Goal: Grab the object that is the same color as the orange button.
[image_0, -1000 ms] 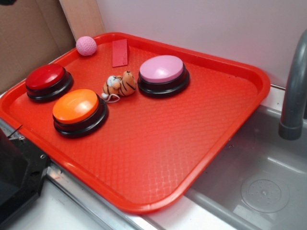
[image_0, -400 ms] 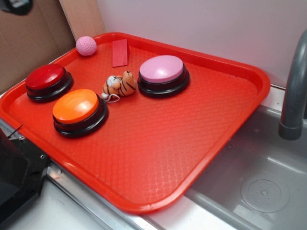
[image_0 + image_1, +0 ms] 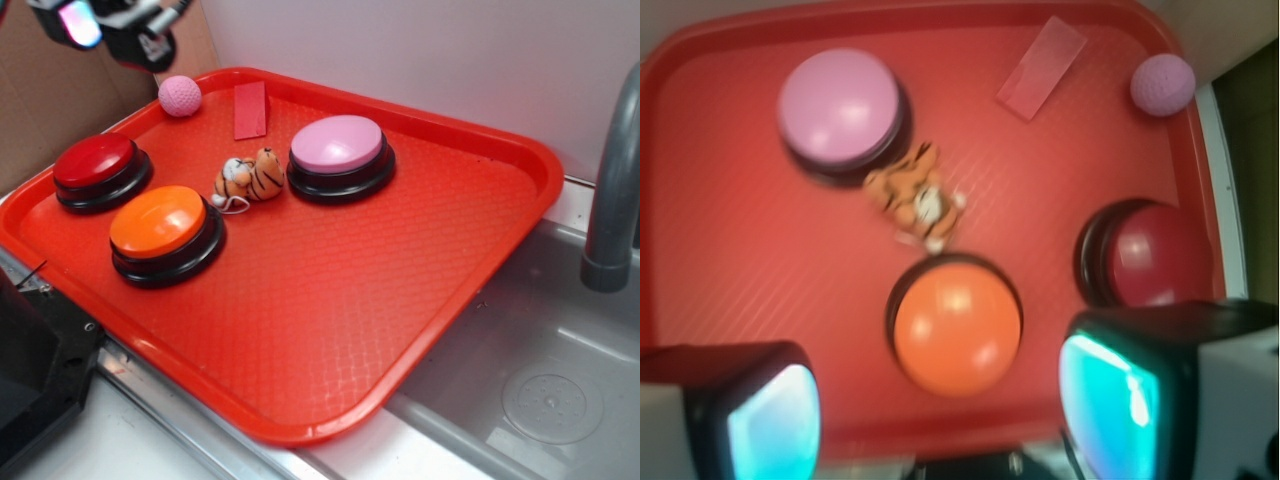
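The object, a small orange plush tiger (image 3: 250,179) (image 3: 913,194) with black stripes, lies on the red tray (image 3: 330,300) between the pink-topped button (image 3: 340,156) and the orange button (image 3: 166,233) (image 3: 956,325). My gripper (image 3: 105,25) hangs high at the top left corner of the exterior view, far from the tiger. In the wrist view its two fingers (image 3: 1125,390) stand wide apart with only the orange button showing far below between them, so it is open and empty.
A red-topped button (image 3: 100,170) sits at the tray's left. A pink dimpled ball (image 3: 180,95) and a flat red rectangular piece (image 3: 250,110) lie at the back. A steel sink (image 3: 540,390) and grey faucet (image 3: 612,190) are at the right, a black block (image 3: 30,380) at the front left.
My gripper has come into the exterior view at the top left, moving rightward and down toward the tray. Nothing on the tray has moved.
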{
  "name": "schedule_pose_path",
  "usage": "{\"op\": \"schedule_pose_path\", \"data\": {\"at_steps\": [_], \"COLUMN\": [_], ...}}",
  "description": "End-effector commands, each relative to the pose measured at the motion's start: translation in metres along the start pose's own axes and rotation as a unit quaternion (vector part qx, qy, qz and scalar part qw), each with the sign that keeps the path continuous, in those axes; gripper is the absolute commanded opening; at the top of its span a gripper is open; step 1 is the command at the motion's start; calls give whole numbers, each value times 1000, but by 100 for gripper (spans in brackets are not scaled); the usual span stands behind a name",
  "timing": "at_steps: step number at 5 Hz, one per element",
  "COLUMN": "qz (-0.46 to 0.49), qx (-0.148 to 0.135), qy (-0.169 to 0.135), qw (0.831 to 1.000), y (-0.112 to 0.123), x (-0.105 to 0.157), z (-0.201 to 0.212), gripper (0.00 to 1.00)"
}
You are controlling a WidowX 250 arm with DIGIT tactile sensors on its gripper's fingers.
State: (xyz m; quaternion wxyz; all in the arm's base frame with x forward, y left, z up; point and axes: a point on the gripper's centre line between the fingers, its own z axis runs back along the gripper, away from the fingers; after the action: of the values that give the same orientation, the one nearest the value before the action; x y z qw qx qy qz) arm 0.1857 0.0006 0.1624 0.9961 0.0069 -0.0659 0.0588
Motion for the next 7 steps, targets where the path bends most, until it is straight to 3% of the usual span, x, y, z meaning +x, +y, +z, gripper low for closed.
{"op": "schedule_pose_path", "data": {"at_steps": [1, 3, 7], "qz": [-32, -67, -89], "qx": [-34, -33, 11], "qy": [-47, -36, -12], "qw": [998, 997, 996], "y": [-5, -10, 1], "x": [31, 39, 43], "z": [-39, -79, -128], "gripper": [100, 100, 100]}}
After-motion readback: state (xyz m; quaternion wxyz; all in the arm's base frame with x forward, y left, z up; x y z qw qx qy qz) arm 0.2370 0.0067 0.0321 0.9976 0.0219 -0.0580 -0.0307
